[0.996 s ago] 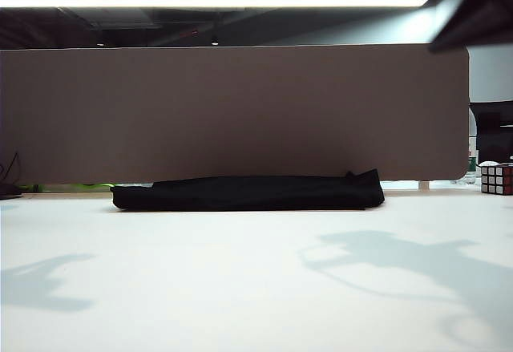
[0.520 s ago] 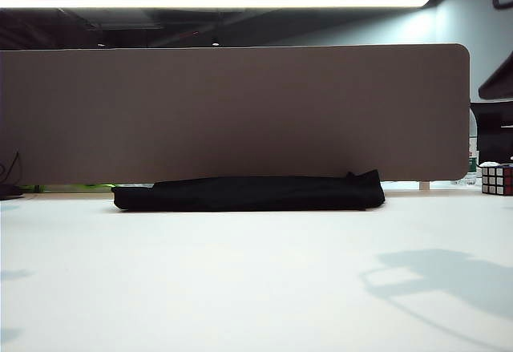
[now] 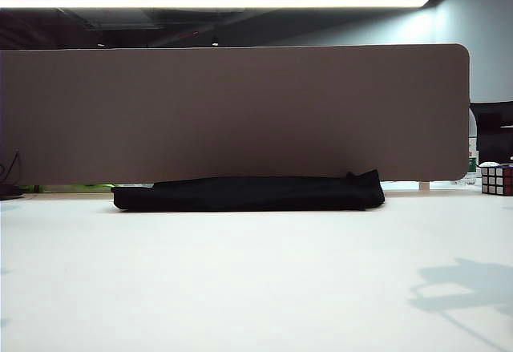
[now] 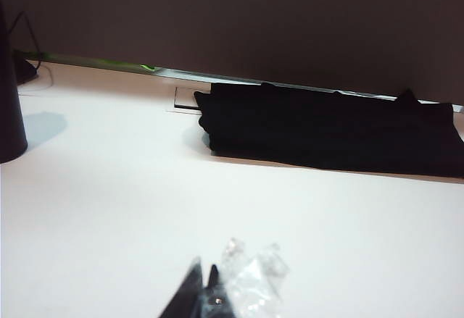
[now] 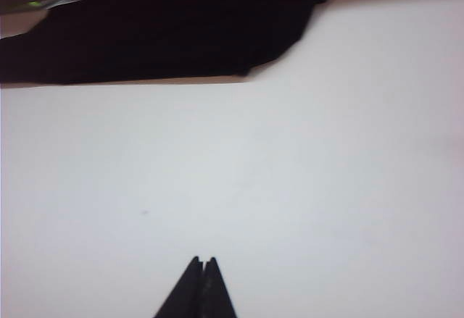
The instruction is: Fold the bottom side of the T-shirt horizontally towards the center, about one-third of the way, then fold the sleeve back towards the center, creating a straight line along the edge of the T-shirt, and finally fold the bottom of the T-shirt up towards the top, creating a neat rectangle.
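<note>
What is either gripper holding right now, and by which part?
A small clear plastic bag, between the left gripper's fingertips. The right gripper is shut on nothing over bare table, well short of the folded T-shirt.

No legible text, label, brand, number or sign appeared in any view, the folded black T-shirt [image 3: 248,193] showed no readable marking, the tan divider panel [image 3: 232,111] was blank, the colour cube [image 3: 497,180] bore only plain squares
</note>
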